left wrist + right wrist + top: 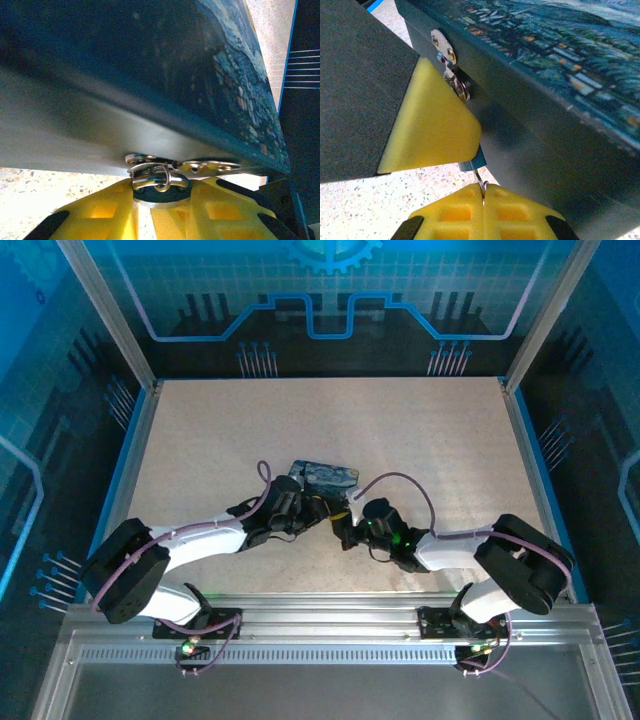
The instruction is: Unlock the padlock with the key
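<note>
Blue night-sky-printed tin (pixel 165 75) tilted across upper frame, silver hasp (pixel 210 165) on its lower edge. Silvery padlock (pixel 156 182) linked to hasp, between yellow fingers (pixel 105 207) of left gripper (pixel 157 202). Speckled table (pixel 30 195) at lower left.

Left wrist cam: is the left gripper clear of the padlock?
No: the left gripper is part open around the padlock, right under the edge of the tin.
</note>
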`<action>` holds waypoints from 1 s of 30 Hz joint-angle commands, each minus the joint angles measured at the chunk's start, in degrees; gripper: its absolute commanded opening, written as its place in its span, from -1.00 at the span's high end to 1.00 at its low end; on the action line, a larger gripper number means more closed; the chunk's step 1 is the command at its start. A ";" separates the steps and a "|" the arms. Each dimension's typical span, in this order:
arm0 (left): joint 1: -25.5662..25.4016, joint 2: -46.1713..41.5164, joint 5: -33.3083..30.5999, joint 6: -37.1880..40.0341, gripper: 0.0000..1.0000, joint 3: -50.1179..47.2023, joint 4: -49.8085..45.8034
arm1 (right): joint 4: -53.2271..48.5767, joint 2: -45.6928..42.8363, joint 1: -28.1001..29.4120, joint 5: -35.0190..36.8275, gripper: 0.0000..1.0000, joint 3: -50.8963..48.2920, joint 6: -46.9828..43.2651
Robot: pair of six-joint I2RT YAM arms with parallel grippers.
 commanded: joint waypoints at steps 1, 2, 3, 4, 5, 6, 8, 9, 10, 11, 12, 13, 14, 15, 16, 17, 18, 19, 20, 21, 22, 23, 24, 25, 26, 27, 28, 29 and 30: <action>-1.03 -0.21 5.65 0.04 0.48 0.41 2.47 | 8.38 1.10 -0.10 -3.13 0.96 2.36 2.26; -1.03 0.06 5.72 -0.07 0.47 0.36 2.69 | 8.56 1.48 -0.11 -2.85 0.97 1.72 3.06; -1.00 0.41 5.71 -0.05 0.47 0.19 2.97 | 8.49 1.91 -0.09 -2.78 0.97 1.24 4.26; -0.91 0.70 5.59 -0.16 0.47 0.01 3.27 | 8.51 2.40 -0.07 -3.07 0.97 0.85 5.24; -0.93 0.88 5.53 -0.23 0.45 -0.16 3.64 | 8.57 2.80 -0.07 -3.39 0.97 0.57 6.13; -0.97 1.06 5.38 -0.26 0.43 -0.34 3.91 | 8.19 3.13 -0.06 -3.51 0.97 0.34 7.52; -0.80 1.32 5.15 -0.14 0.39 -0.52 4.02 | 8.81 3.66 0.14 -3.55 0.97 -0.50 9.61; -0.63 1.47 5.09 0.02 0.37 -0.61 4.05 | 8.37 3.78 0.17 -3.25 0.98 -0.71 11.06; -0.45 1.58 5.03 0.19 0.35 -0.61 4.19 | 7.90 3.87 0.18 -3.23 0.98 -0.80 11.94; -0.24 1.76 5.12 0.22 0.33 -0.74 4.33 | 7.60 3.95 0.33 -3.17 0.98 -0.93 12.46; -0.04 1.93 5.17 0.19 0.30 -0.79 4.60 | 6.62 4.04 0.41 -2.90 0.98 -0.79 13.32; 0.30 1.91 5.44 0.15 0.25 -0.94 4.75 | 5.44 4.13 0.48 -2.72 0.98 -0.56 14.12; 0.64 1.82 5.61 0.22 0.21 -1.04 4.71 | 4.73 4.23 0.54 -2.63 0.98 -0.42 14.66; 1.04 1.50 5.71 0.24 0.18 -1.26 4.66 | 4.00 4.31 0.64 -2.31 0.98 -0.39 15.74; 1.46 0.98 5.68 0.36 0.14 -1.42 4.44 | 3.50 4.48 0.64 -2.13 0.98 -0.43 16.83; 1.77 0.47 5.73 0.52 0.11 -1.57 4.01 | 3.24 4.78 0.62 -2.18 0.98 -0.44 17.63; 2.10 -0.19 5.73 0.93 0.07 -1.62 3.17 | 2.96 5.06 0.64 -2.35 0.98 -0.42 18.46; 2.32 -0.92 5.73 1.18 0.03 -1.66 2.17 | 2.69 5.45 0.62 -2.57 0.98 -0.41 19.21; 2.51 -1.55 5.71 1.41 -0.02 -1.80 1.34 | 2.68 5.79 0.68 -2.84 0.98 -0.41 19.83; 2.81 -2.43 5.72 1.54 -0.07 -2.05 0.62 | 2.77 6.22 0.68 -3.09 0.98 -0.50 20.42; 3.03 -3.38 5.63 1.37 -0.12 -2.53 0.16 | 2.64 6.55 0.80 -3.31 0.98 -0.44 21.10; 3.31 -4.14 5.64 1.27 -0.19 -3.03 -0.11 | 2.51 6.90 0.81 -3.58 0.98 -0.32 21.67; 3.54 -5.14 5.64 1.07 -0.23 -3.70 -0.38 | 2.50 7.19 0.81 -3.99 0.98 -0.23 22.14; 3.89 -6.08 5.56 0.91 -0.26 -4.41 -0.70 | 2.42 7.47 0.79 -4.40 0.98 -0.10 22.65; 4.07 -6.81 5.42 0.75 -0.27 -4.92 -0.90 | 2.33 7.64 0.83 -4.74 0.98 0.02 23.06; 4.39 -7.54 5.32 0.44 -0.29 -5.70 -0.95 | 2.29 7.75 0.86 -5.18 0.98 0.18 23.62; 4.66 -8.13 5.46 0.00 -0.29 -6.45 -0.84 | 2.04 7.75 0.88 -5.59 0.98 0.25 24.24; 4.82 -8.47 5.48 -0.44 -0.29 -7.02 -0.61 | 1.90 7.67 0.98 -5.94 0.99 0.37 24.75; 4.89 -8.74 5.49 -0.97 -0.29 -7.77 -0.06 | 1.80 7.50 1.07 -6.35 0.99 0.38 25.41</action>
